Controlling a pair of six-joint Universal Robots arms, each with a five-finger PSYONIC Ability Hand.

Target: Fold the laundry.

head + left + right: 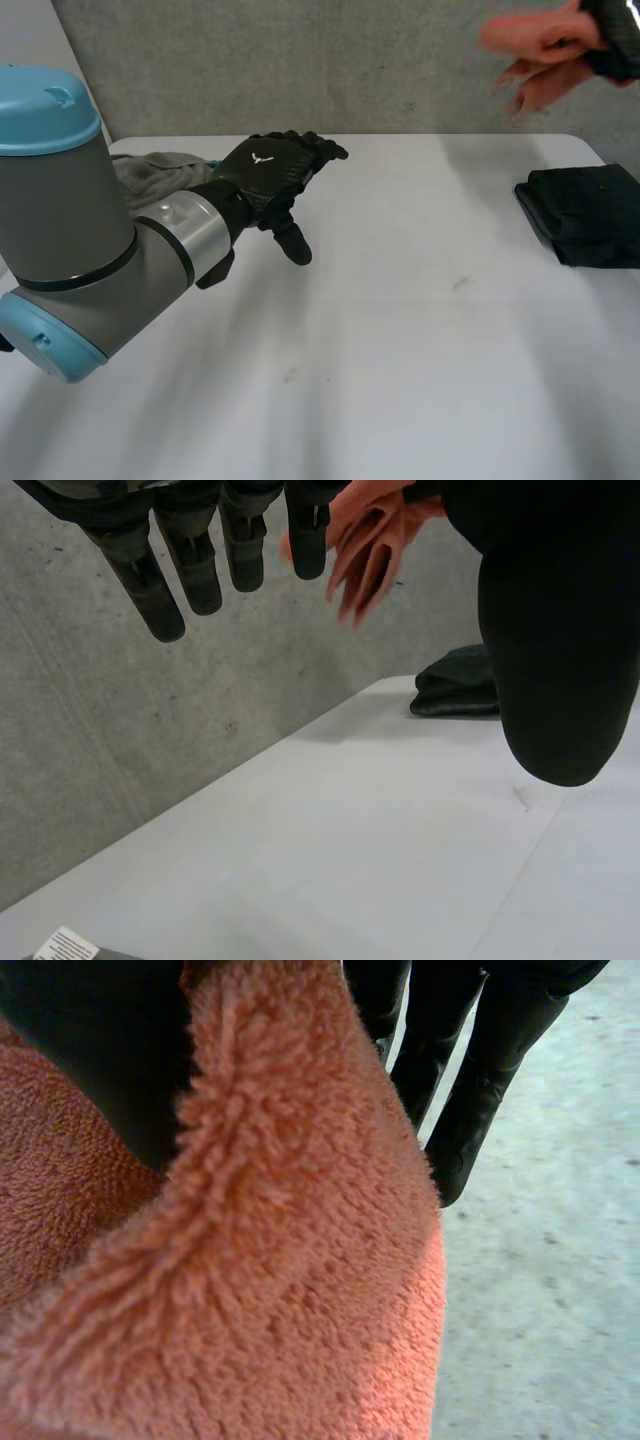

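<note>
Right wrist view pressed close to the orange towel (280,1290): fleecy pile, one thick ridge running up between the thumb side and the straight black fingers (470,1090). Pinched there by the right hand (612,40), as far as can be judged, and not merely draped over it. Held high in the air beyond the far right corner of the tabletop (400,330), in front of the concrete wall (350,60). Probably kept aloft so as to hang free and clear of the other laundry on its way to the right edge, where setting it down on the dark garment looks possible. Just below and nearer, at the right edge: a folded dark garment (585,215), lying flat and squared, seemingly finished and parked out of the working space. At the far left corner: a crumpled grey cloth (150,172), unfolded and apparently waiting its turn. In front of that grey cloth, hovering above the tabletop and touching nothing: the left hand (265,175), relaxed, fingers straight and slightly spread, thumb hanging down, holding nothing. Likely just waiting while the right hand sets the towel down alone. By count: three pieces of laundry, namely one orange towel in the air, one dark garment folded and one grey cloth unfolded; two hands, one occupied and one free; one tabletop, otherwise bare across its middle.
</note>
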